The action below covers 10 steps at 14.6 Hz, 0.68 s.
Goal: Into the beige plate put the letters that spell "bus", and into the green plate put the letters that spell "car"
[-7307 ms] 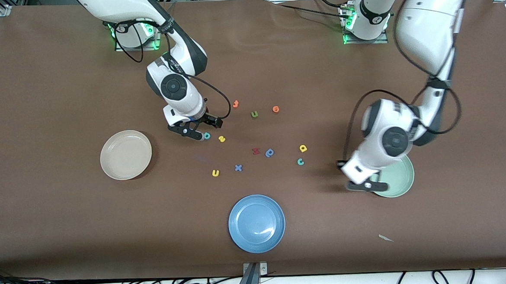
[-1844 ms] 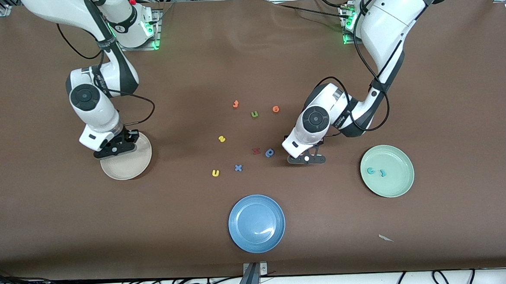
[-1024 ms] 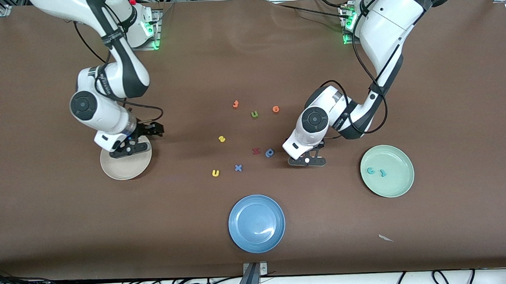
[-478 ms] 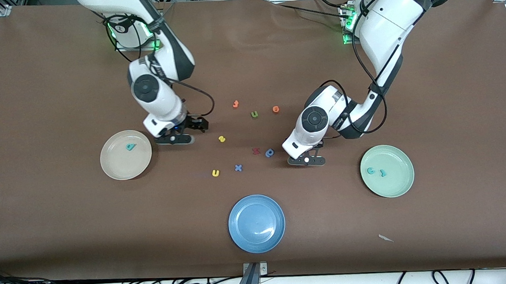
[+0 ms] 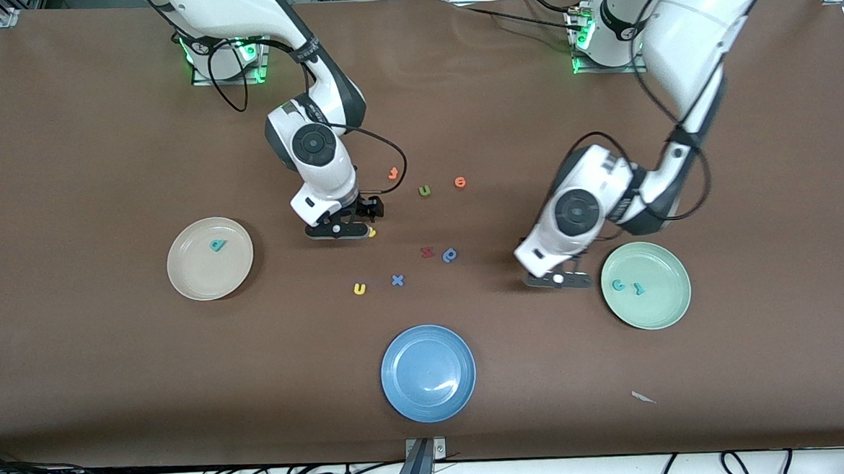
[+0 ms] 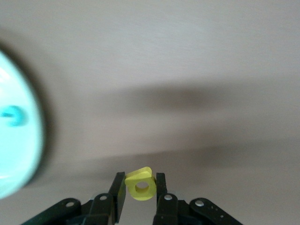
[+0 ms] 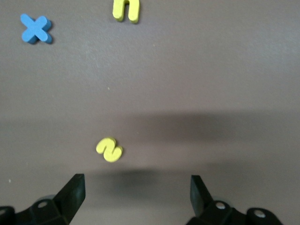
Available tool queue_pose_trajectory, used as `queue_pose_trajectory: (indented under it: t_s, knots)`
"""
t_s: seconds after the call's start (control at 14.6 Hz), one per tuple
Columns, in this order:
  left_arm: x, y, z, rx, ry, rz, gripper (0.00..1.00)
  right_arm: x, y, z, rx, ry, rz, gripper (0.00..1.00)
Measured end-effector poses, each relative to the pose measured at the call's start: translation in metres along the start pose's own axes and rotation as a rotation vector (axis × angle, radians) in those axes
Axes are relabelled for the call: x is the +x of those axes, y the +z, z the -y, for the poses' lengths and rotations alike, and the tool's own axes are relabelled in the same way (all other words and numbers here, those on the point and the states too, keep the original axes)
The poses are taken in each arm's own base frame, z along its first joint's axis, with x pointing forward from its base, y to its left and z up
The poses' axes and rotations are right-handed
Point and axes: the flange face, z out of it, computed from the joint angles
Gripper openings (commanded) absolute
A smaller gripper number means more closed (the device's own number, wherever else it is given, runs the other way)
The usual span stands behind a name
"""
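Observation:
My left gripper (image 5: pixel 558 279) is shut on the yellow "a" (image 6: pixel 142 186) and hangs over the table just beside the green plate (image 5: pixel 657 308). A teal "c" (image 5: pixel 618 284) and a teal "r" (image 5: pixel 638 289) lie in that plate. The beige plate (image 5: pixel 200 274) holds the teal "b" (image 5: pixel 216 244). My right gripper (image 5: pixel 336 229) stands open low over the table, with the yellow "s" (image 7: pixel 109 150) just ahead of its fingers and apart from them. The yellow "u" (image 5: pixel 359 289) lies nearer the front camera.
A blue "x" (image 5: pixel 397 280), a red letter (image 5: pixel 427 251) and a dark blue looped letter (image 5: pixel 450 255) lie mid-table. An orange "t" (image 5: pixel 393 173), a green "u" (image 5: pixel 424 190) and an orange "o" (image 5: pixel 460 183) lie farther back. A blue plate (image 5: pixel 429 392) sits near the front edge.
My left gripper has closed on the yellow "a" and carried it toward the green plate. My right gripper has left the beige plate, where the "b" now lies, and swung to the "s".

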Motion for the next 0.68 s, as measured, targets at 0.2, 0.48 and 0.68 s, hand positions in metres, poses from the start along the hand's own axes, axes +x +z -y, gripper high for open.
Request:
queue_pose_trajectory:
  t_s: [0.2, 0.48, 0.68]
  knots:
    - [0.009, -0.006, 0.067, -0.002, 0.032, 0.011, 0.07, 0.009, 0.002, 0.007, 0.005, 0.0, -0.013, 0.96]
    - [0.01, 0.011, 0.137, -0.007, 0.046, 0.04, 0.82, 0.011, 0.01, 0.023, 0.009, -0.014, -0.019, 0.92]
    - [0.01, 0.018, 0.152, -0.013, 0.052, 0.048, 1.0, 0.006, 0.024, 0.028, -0.004, -0.023, -0.006, 0.85]
